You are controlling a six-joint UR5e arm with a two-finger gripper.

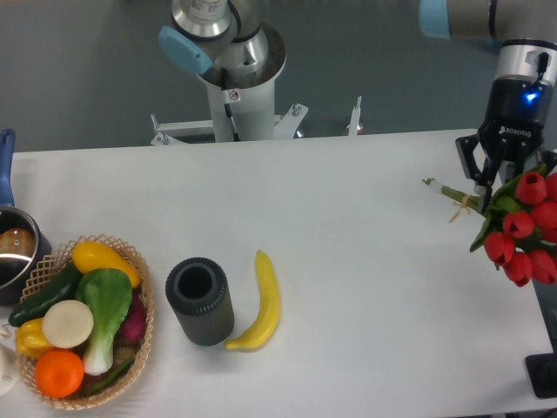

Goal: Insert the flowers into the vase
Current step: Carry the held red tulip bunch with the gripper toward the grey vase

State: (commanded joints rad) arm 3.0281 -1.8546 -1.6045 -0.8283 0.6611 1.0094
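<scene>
Gripper (pixel 484 185) at far right of the white table (pixel 348 261), tilted more sideways than down from a black wrist w/ a blue light, fingers closed narrow on the stems of the flowers (pixel 522 228). Bunch is held roughly sideways: red tulip buds hang to the right, partly past the frame edge; cut stem ends w/ tan string stick out to the left, lifted off the table by the look of it.

Vase (pixel 199 301), dark grey ribbed cylinder w/ round black opening facing up, stands well apart at lower left-centre. Yellow banana (pixel 263 305) lies just beside it on its right. Wicker basket (pixel 52 261) of veg sits to its left, near but not touching. Pot (pixel 13 252) w/ blue handle at far left edge.

Judgement: step in hand is carry to vase. To do it well, tilt wrist so stem ends point down, centre them over the opening, keep height enough to clear the rim, lower straight, release only once stems are inside. Watch for nudging the banana or tipping the vase.
</scene>
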